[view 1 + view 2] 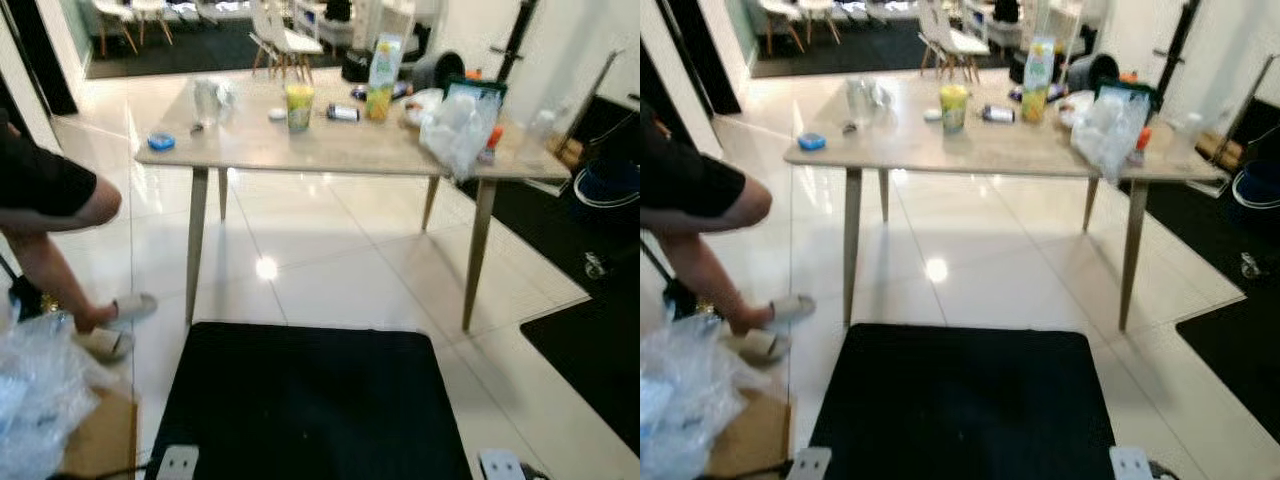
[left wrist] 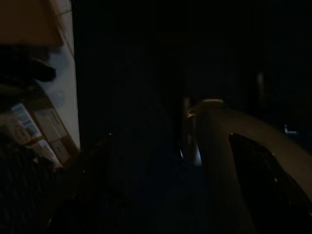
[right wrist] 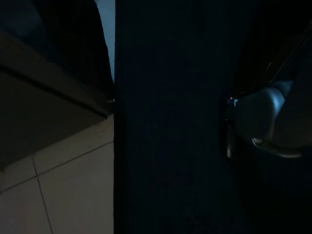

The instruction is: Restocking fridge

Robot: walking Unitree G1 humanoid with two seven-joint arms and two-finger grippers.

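A bottle [image 1: 381, 77] and a cup [image 1: 299, 105] stand on the worktop [image 1: 300, 148], beside a plastic bag [image 1: 457, 130]. Whether either end effector is apart or together, I cannot tell. A person [image 1: 45, 215] sits left.

Dark mat [image 3: 170, 146] beside pale floor tiles [image 3: 63, 195] — very dim.

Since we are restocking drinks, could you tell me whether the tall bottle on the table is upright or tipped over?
Upright: the tall bottle stands on its base on the table, cap uppermost.
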